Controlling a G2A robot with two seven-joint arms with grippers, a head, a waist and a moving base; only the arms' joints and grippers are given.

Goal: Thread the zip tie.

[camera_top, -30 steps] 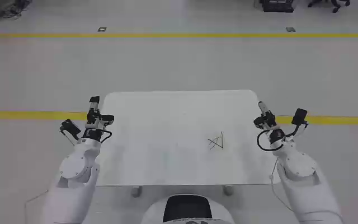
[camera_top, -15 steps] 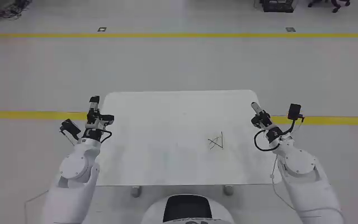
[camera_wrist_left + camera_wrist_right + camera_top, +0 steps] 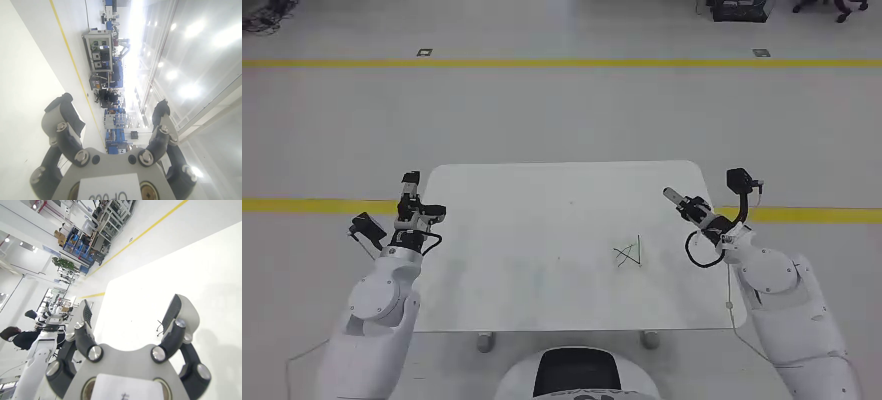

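The right gripper (image 3: 678,199) is hovering released over the table (image 3: 542,200) edge, with the zip tie (image 3: 629,254) lying near it. The left gripper (image 3: 113,103) is hanging released, well apart from it.

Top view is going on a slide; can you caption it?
Zip tie lies untouched on the table; right gripper hovers over its right edge, left gripper just off its left edge.
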